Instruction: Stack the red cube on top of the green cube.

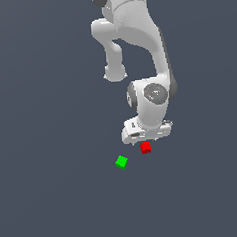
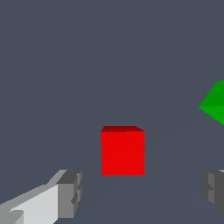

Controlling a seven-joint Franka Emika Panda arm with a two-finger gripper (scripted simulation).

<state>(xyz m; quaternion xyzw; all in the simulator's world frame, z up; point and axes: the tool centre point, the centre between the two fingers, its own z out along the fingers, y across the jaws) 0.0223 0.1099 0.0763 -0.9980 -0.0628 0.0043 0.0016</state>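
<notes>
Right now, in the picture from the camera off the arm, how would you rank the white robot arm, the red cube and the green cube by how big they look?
1. Robot arm, by far the largest.
2. Red cube and green cube: both tiny and about equal; I won't rank them.

Red cube [image 2: 122, 153] between spread fingers [image 2: 68, 194] of hand [image 2: 142, 194], untouched; green cube [image 2: 214, 107] partly cut off.
</notes>
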